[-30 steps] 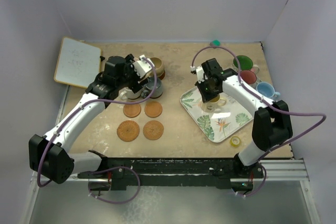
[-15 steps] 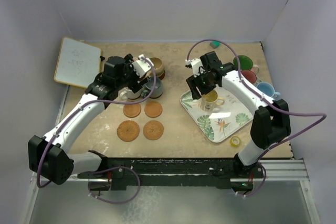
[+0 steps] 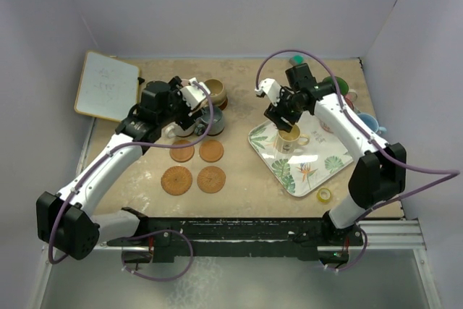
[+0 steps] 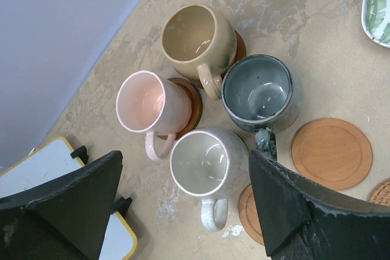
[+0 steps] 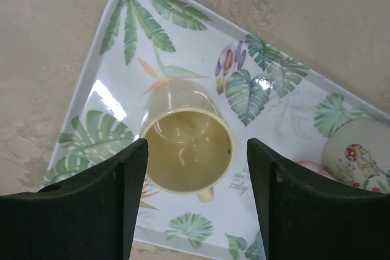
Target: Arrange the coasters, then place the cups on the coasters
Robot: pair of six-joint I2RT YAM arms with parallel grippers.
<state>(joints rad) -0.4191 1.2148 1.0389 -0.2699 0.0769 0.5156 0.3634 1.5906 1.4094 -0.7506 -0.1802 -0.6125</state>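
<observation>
My right gripper [image 3: 284, 115] [image 5: 196, 150] hangs open over the yellow cup [image 3: 290, 135] [image 5: 186, 148], which stands upright on the leaf-patterned tray [image 3: 329, 166] [image 5: 91, 71]; its fingers are clear of the cup on both sides. My left gripper [image 3: 184, 117] [image 4: 186, 208] is open above a cluster of cups: grey [image 4: 207, 162], pink [image 4: 149, 101], tan [image 4: 195, 38] and slate [image 4: 259, 89]. Dark coasters [image 4: 194, 98] show under the pink and tan cups. Several tan coasters [image 3: 211, 151] lie bare in front. Green [image 3: 335, 86], red [image 3: 340, 106] and light blue [image 3: 365, 124] cups stand at the right.
A whiteboard [image 3: 107, 85] lies at the back left. A small yellow tape roll [image 3: 325, 195] sits near the front right edge. A pale round thing with a printed picture [image 5: 359, 150] rests on the tray. A teal thing [image 3: 296, 58] lies by the back wall.
My right gripper has opened, left the yellow cup standing on the tray, and risen back from it. The left arm has hardly moved.
</observation>
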